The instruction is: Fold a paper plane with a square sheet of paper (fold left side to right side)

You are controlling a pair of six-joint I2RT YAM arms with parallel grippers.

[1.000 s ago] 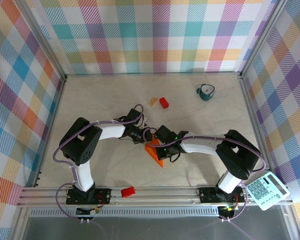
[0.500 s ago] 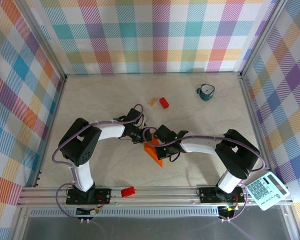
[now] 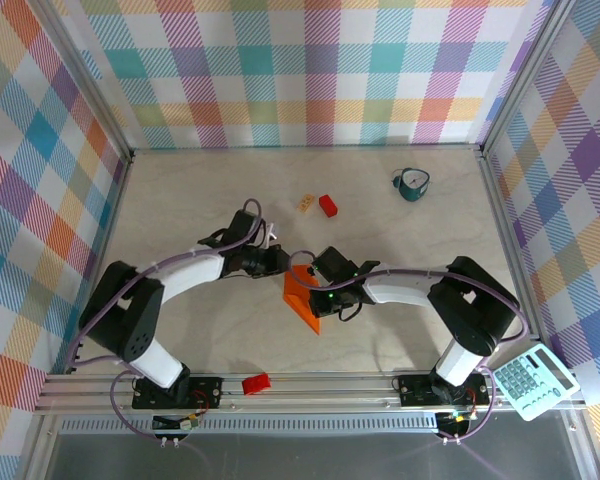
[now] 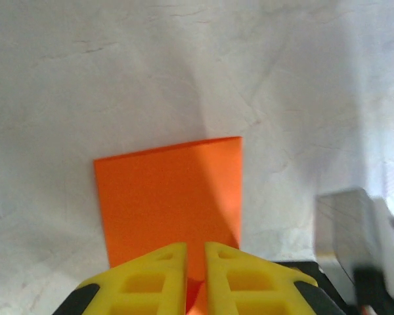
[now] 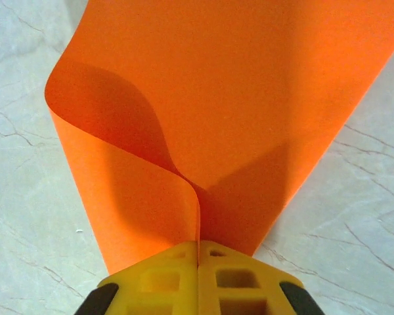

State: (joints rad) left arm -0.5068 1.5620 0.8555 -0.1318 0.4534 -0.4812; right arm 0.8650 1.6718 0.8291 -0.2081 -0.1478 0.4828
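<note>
Black-and-white arms [image 3: 195,270], purple cables [image 3: 410,271], yellow fingers [image 4: 151,275]

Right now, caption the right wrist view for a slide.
Right gripper pinching a curled, thin bright orange paper sheet.

Thin orange square paper sheet [image 3: 302,300] lay centre of pale table [image 3: 180,200]; left gripper [image 3: 280,262] at rear-left corner, right gripper [image 3: 318,289] at right edge; small red block [image 3: 328,206] behind.

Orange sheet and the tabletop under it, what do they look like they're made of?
Bright orange square sheet: thin paper, matte and unmarked; it bends in a soft curl where the right end effector pinches it. Pale tabletop: smooth-looking with faint grey veins; maybe marble-print laminate or light wood, the look leaves that open.
</note>
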